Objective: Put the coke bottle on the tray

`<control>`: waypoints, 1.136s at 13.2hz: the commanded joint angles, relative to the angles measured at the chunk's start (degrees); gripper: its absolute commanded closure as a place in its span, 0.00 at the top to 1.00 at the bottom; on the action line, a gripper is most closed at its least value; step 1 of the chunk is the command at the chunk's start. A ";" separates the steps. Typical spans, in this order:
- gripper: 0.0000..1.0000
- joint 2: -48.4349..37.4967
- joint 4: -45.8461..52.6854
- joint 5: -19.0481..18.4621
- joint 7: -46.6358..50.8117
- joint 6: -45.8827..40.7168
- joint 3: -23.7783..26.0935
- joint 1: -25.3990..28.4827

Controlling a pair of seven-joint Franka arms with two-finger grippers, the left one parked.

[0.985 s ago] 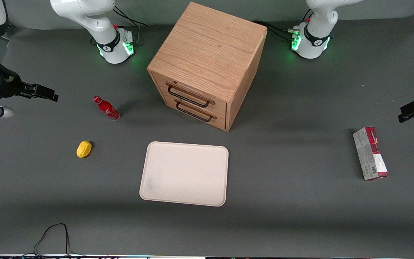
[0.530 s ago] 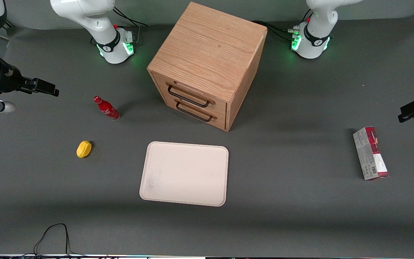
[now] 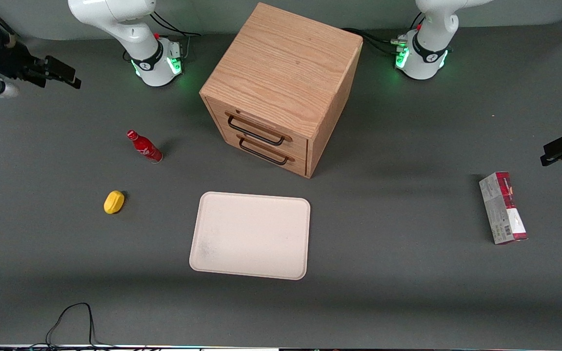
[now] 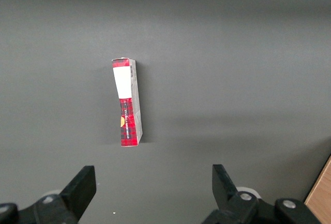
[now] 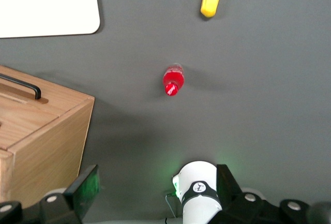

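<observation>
1. The gripper (image 3: 64,74) sits in the upper corner of the front frame, at the working arm's end of the counter (image 3: 383,302). In the right wrist view (image 5: 156,175) I see its fingers (image 5: 85,188) spread wide. Nothing is between them and they touch nothing.
2. The coke bottle (image 3: 144,146) stands upright on the bare counter, above the middle height of the front frame. It is nearer the front camera than the gripper and well apart from it. In the right wrist view I look down on its red cap (image 5: 172,81).
3. There is white script on the bottle's red side, but I cannot read it.
4. The tray (image 3: 249,235) lies flat in the lower middle of the front frame with nothing on it. It is nearer the camera than the bottle and well apart from it.
5. The wooden drawer cabinet (image 3: 281,73) stands in the upper middle of the frame. Both drawers are shut, each with a black handle.
6. A small yellow object (image 3: 114,202) lies near the bottle, closer to the camera.
7. A red-and-grey carton (image 3: 502,207) lies toward the parked arm's end. It has a white panel (image 4: 122,81) and small print that I cannot read.
8. Arm pose: the wrist is held high and the fingers point nearly straight down at the bare counter. The wrist camera looks down on the arm's own white base (image 5: 199,193), which is lit green.
</observation>
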 commanded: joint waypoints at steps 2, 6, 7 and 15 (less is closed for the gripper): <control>1.00 -2.35 -5.11 -0.65 1.91 2.24 -0.28 1.05; 1.00 -3.49 -13.43 -0.73 2.17 10.83 0.77 1.14; 1.00 -4.19 -16.25 -0.73 2.26 13.30 1.47 1.14; 1.00 -7.35 -30.15 -3.90 2.26 27.02 2.09 1.14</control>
